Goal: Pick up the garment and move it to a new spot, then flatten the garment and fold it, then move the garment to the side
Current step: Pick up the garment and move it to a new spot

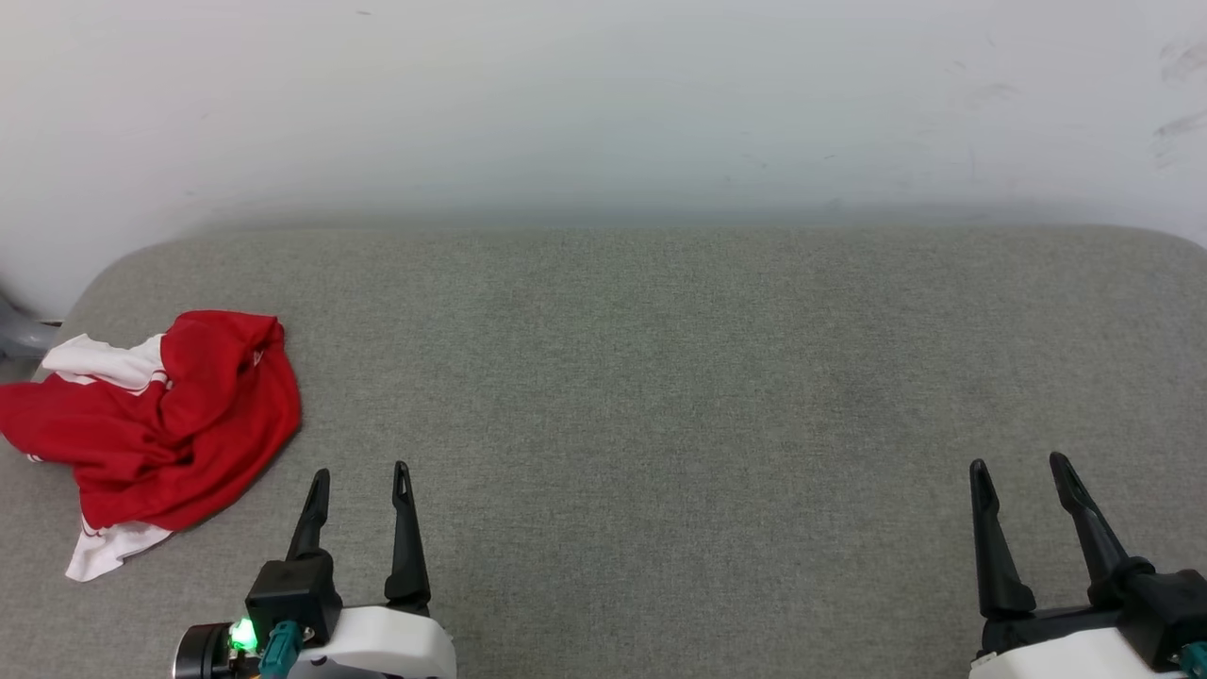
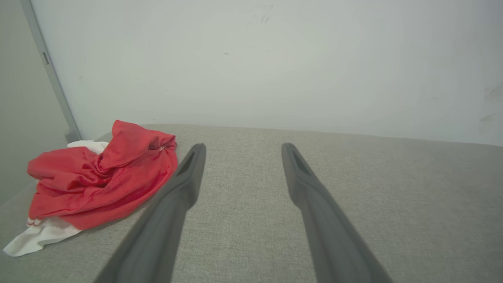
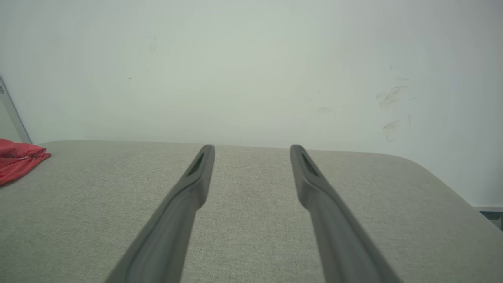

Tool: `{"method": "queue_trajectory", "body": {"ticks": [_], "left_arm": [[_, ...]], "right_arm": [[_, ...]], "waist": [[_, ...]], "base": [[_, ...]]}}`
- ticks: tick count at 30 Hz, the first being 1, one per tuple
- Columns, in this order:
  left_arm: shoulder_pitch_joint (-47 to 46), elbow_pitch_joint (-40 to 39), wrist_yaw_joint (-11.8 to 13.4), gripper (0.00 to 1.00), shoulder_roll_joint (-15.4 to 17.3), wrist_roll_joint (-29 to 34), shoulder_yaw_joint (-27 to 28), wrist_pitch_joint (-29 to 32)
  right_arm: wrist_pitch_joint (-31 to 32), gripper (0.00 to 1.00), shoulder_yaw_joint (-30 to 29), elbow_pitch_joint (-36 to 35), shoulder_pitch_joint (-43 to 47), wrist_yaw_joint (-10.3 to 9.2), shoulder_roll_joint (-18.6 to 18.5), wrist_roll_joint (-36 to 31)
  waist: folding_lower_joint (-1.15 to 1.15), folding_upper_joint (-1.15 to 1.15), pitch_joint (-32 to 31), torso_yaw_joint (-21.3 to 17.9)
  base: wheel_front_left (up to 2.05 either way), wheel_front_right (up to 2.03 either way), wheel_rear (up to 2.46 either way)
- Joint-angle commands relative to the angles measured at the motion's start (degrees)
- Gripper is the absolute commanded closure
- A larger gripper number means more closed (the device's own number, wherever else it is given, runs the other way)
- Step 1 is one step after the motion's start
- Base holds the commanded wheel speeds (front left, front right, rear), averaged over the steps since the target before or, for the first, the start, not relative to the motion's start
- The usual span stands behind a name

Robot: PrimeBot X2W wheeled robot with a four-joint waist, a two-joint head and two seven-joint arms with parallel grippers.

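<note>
The garment (image 1: 170, 424) lies crumpled in a heap at the far left of the grey padded surface, red with white sleeve parts poking out at its top and bottom. In the left wrist view the garment (image 2: 102, 177) sits just left of my fingers. My left gripper (image 1: 361, 474) is open with nothing between its fingers, a short way right of and nearer than the heap, not touching it. My right gripper (image 1: 1018, 465) is open and empty far to the right. A red edge of the garment (image 3: 17, 159) shows at the left of the right wrist view.
The grey fabric surface (image 1: 660, 396) has rounded far corners and ends against a white wall (image 1: 603, 104). A grey post (image 2: 49, 74) stands by the wall at the left, behind the heap.
</note>
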Motion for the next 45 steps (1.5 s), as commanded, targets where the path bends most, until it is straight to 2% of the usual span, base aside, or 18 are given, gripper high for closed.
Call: {"method": "queue_trajectory", "body": {"ticks": [1,8,15,38,45], "left_arm": [[0.31,0.14,-0.19,0.0,0.1,-0.17,0.12,-0.16],[0.02,0.76,-0.27,0.0,0.1,-0.52,-0.1,-0.16],[-0.14,0.99,-0.3,0.0,0.1,-0.62,0.61,-0.16],[0.79,0.69,-0.23,0.0,0.09,-1.05,3.54,-0.16],[1.77,0.62,-0.25,0.0,0.08,-1.56,4.65,-0.16]], "right_arm": [[-0.14,0.0,0.01,0.21,0.26,-0.04,0.07,0.35],[-0.14,0.0,-0.17,0.4,0.42,-0.04,0.07,1.17],[-0.14,0.0,0.32,0.5,0.84,-0.04,0.08,1.48],[-0.14,0.0,2.39,0.25,1.45,-0.04,0.07,2.72],[-0.14,0.0,3.05,0.47,1.36,-0.04,0.07,2.81]], "waist": [[0.0,0.0,0.02,0.02],[0.0,0.0,0.16,0.65],[0.0,0.0,0.18,3.15],[0.0,0.0,0.52,18.08],[0.0,0.0,0.19,21.13]], "base": [[0.0,0.0,0.0],[0.0,0.0,0.0],[0.0,0.0,0.0],[0.0,0.0,0.0],[0.0,0.0,0.0]]}}
